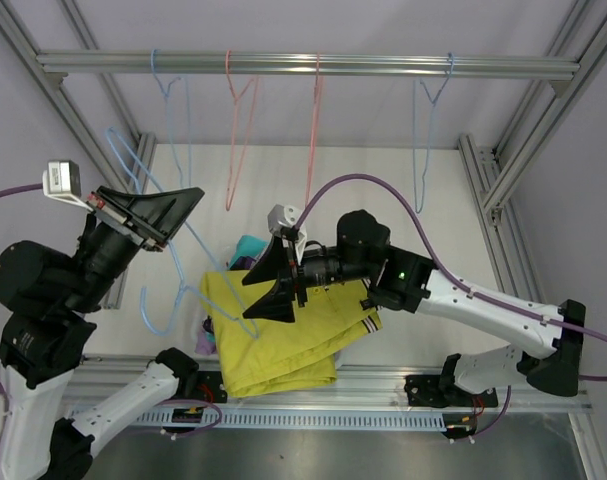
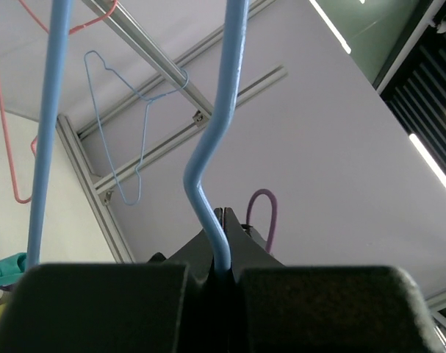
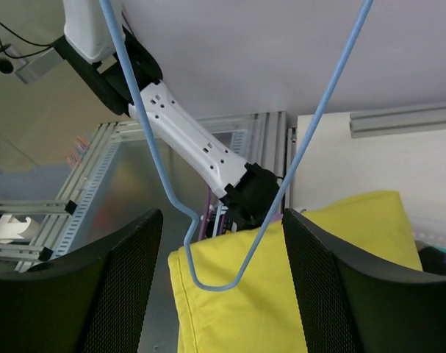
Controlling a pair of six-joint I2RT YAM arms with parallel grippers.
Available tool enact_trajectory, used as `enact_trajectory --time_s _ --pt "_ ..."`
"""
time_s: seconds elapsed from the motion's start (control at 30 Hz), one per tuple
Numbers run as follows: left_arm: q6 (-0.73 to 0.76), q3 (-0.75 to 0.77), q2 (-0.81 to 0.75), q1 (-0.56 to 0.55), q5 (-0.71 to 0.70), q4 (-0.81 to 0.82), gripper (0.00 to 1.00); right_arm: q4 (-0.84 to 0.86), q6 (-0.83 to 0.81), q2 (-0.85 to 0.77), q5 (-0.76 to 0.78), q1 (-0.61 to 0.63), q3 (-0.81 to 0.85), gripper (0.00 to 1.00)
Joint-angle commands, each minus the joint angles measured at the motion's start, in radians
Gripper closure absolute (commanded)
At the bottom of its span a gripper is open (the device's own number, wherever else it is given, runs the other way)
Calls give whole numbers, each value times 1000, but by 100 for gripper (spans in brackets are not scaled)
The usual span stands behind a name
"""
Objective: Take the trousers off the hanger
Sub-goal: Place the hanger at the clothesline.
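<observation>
My left gripper (image 1: pixel 183 205) is raised at the left and shut on the wire of a light blue hanger (image 1: pixel 146 300). The left wrist view shows the jaws closed on that wire (image 2: pixel 208 162). The hanger is bare, and its lower loop hangs over the mustard yellow trousers (image 1: pixel 283 335), which lie flat on the table near the front edge. My right gripper (image 1: pixel 248 297) is open and empty, pointing left high above the yellow trousers. In the right wrist view the hanger's loop (image 3: pixel 171 195) hangs between its open fingers over the yellow cloth (image 3: pixel 318 294). Teal cloth (image 1: pixel 248 245) and lilac cloth (image 1: pixel 205 335) peek out from under the yellow trousers.
Several empty hangers hang from the top rail (image 1: pixel 503 68): blue (image 1: pixel 173 90), pink (image 1: pixel 238 130), pink (image 1: pixel 313 130) and blue (image 1: pixel 428 110). Aluminium frame posts stand at both sides. The left arm's white link (image 3: pixel 186 132) crosses the right wrist view.
</observation>
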Motion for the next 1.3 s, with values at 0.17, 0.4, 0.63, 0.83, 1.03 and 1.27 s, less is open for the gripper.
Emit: enact_trajectory --time_s 0.17,0.4,0.63,0.83,1.03,1.27 --pt "-40 -21 -26 8 3 75 99 243 83 67 -139 1 50 30" --pt "-28 -47 -24 8 -19 74 99 326 130 92 -169 5 44 30" --pt "-19 -66 -14 8 -33 79 99 331 134 113 -166 33 44 33" --pt "-17 -83 -6 8 -31 89 100 314 133 141 -151 40 47 59" --pt "-11 -87 -6 6 -36 89 100 303 130 153 -136 48 55 100" --pt "58 -84 -34 8 -73 74 75 297 132 124 -45 51 43 100"
